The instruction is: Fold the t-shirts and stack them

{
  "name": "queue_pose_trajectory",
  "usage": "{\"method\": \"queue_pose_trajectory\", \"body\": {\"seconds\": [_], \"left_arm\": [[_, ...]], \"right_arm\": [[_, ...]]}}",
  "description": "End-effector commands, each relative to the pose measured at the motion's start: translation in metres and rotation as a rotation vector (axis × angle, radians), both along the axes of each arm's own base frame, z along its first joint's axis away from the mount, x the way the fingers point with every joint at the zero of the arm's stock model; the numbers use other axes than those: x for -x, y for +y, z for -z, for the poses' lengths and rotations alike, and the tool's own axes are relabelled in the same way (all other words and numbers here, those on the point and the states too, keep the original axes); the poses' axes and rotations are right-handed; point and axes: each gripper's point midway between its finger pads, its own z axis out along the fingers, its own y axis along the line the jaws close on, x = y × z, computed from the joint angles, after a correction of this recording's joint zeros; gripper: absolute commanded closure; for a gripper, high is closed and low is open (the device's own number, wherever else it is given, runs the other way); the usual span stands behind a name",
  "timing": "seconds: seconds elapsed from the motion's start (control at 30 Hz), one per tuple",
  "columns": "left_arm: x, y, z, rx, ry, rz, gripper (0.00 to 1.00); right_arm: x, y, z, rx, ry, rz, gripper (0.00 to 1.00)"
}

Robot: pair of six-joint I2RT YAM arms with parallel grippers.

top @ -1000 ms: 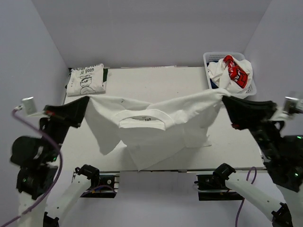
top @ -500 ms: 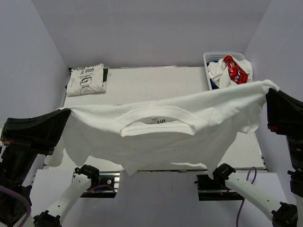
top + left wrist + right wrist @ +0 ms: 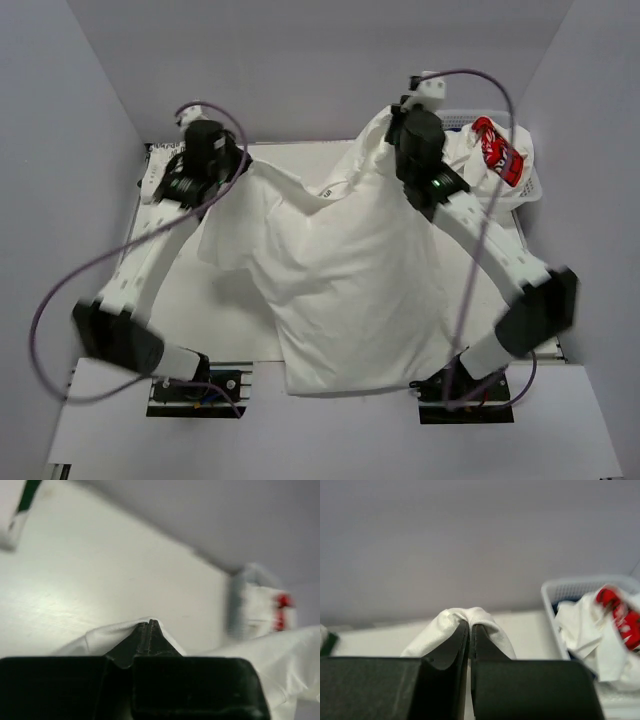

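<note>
White table [image 3: 330, 165] between grey walls, with a white t-shirt [image 3: 350, 285] stretched across it.
The left gripper [image 3: 148, 626] and right gripper [image 3: 470, 626] each pinch a far shoulder of the shirt, and its hem reaches the near edge.

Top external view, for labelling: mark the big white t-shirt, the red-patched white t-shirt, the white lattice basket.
big white t-shirt [image 3: 350, 290], top external view, mid body.
red-patched white t-shirt [image 3: 497, 148], top external view, red patch.
white lattice basket [image 3: 534, 188], top external view, right rim.

A robot lab booth: bare white walls [image 3: 300, 60] enclosing a white table [image 3: 310, 155].
</note>
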Motion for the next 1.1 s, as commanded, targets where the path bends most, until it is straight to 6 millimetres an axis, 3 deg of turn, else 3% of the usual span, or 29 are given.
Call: {"method": "queue_pose_trajectory", "body": {"seconds": [0.0, 0.03, 0.07, 0.1, 0.13, 0.17, 0.2, 0.23, 0.27, 0.3, 0.33, 0.43, 0.5, 0.53, 0.57, 0.6, 0.63, 0.67, 0.7, 0.73, 0.8, 0.87, 0.9, 0.93, 0.97, 1.03, 1.07], "left_arm": [[-0.056, 0.038, 0.103, -0.112, 0.286, -0.229, 1.0], [-0.064, 0.052, 0.131, -0.129, 0.378, -0.269, 1.0], [-0.085, 0.054, 0.166, -0.146, 0.47, -0.29, 1.0], [-0.091, 0.052, 0.182, -0.143, 0.522, -0.272, 1.0], [-0.091, 0.057, 0.196, -0.161, 0.581, -0.28, 0.95], [-0.101, 0.053, 0.192, -0.151, 0.572, -0.271, 0.65], [-0.104, 0.056, 0.202, -0.178, 0.595, -0.281, 0.53], [-0.104, 0.058, 0.202, -0.186, 0.592, -0.293, 0.45], [-0.103, 0.059, 0.197, -0.192, 0.57, -0.284, 0.28], [-0.103, 0.062, 0.191, -0.2, 0.544, -0.289, 0.03], [-0.1, 0.063, 0.172, -0.204, 0.49, -0.277, 0.0], [-0.098, 0.05, 0.159, -0.222, 0.382, -0.176, 0.0], [-0.097, 0.039, 0.151, -0.233, 0.331, -0.112, 0.0], [-0.095, 0.036, 0.156, -0.255, 0.34, -0.076, 0.0], [-0.096, 0.028, 0.161, -0.248, 0.343, -0.027, 0.0], [-0.098, 0.026, 0.178, -0.261, 0.376, -0.01, 0.0], [-0.099, 0.02, 0.189, -0.269, 0.397, 0.002, 0.0], [-0.102, 0.018, 0.194, -0.277, 0.41, 0.02, 0.0], [-0.103, 0.016, 0.205, -0.286, 0.437, 0.04, 0.0], [-0.108, 0.014, 0.225, -0.295, 0.479, 0.045, 0.0], [-0.108, 0.009, 0.245, -0.318, 0.529, 0.065, 0.0], [-0.108, 0.009, 0.268, -0.328, 0.575, 0.07, 0.0], [-0.109, 0.003, 0.267, -0.33, 0.565, 0.08, 0.0], [-0.104, 0.005, 0.28, -0.336, 0.596, 0.083, 0.0], [-0.104, 0.006, 0.281, -0.342, 0.596, 0.075, 0.0], [-0.097, 0.015, 0.294, -0.369, 0.623, 0.047, 0.0], [-0.093, 0.018, 0.3, -0.38, 0.639, 0.04, 0.0]], "right_arm": [[-0.074, 0.001, 0.059, -0.037, 0.132, 0.01, 1.0], [-0.102, -0.001, 0.097, -0.015, 0.216, 0.024, 1.0], [-0.13, 0.007, 0.117, -0.01, 0.256, 0.008, 1.0], [-0.137, 0.023, 0.143, 0.011, 0.342, -0.08, 1.0], [-0.165, 0.028, 0.191, 0.029, 0.427, -0.08, 1.0], [-0.171, 0.036, 0.181, 0.032, 0.437, -0.11, 0.87], [-0.169, 0.041, 0.196, 0.044, 0.501, -0.139, 0.72], [-0.177, 0.046, 0.204, 0.046, 0.514, -0.152, 0.32], [-0.174, 0.049, 0.203, 0.065, 0.524, -0.175, 0.12], [-0.171, 0.051, 0.203, 0.073, 0.525, -0.184, 0.1], [-0.16, 0.052, 0.199, 0.078, 0.527, -0.211, 0.1], [-0.12, 0.045, 0.191, 0.04, 0.518, -0.246, 0.1], [-0.077, 0.031, 0.201, -0.009, 0.537, -0.239, 0.1], [-0.067, 0.028, 0.203, -0.023, 0.545, -0.243, 0.1], [-0.042, 0.017, 0.201, -0.034, 0.551, -0.239, 0.1], [-0.022, 0.011, 0.235, -0.053, 0.639, -0.221, 0.1], [-0.01, 0.008, 0.243, -0.063, 0.663, -0.215, 0.1], [0.007, 0.001, 0.268, -0.067, 0.728, -0.208, 0.1], [0.029, -0.002, 0.275, -0.086, 0.757, -0.222, 0.1], [0.039, -0.002, 0.282, -0.102, 0.782, -0.227, 0.1], [0.068, -0.007, 0.304, -0.11, 0.855, -0.234, 0.1], [0.085, -0.005, 0.318, -0.139, 0.909, -0.253, 0.1], [0.095, -0.005, 0.328, -0.138, 0.935, -0.263, 0.1], [0.101, -0.005, 0.332, -0.157, 0.955, -0.261, 0.1], [0.115, -0.007, 0.35, -0.152, 1.006, -0.262, 0.1], [0.122, -0.007, 0.36, -0.164, 1.033, -0.26, 0.1], [0.132, -0.013, 0.374, -0.157, 1.072, -0.245, 0.1]]}}
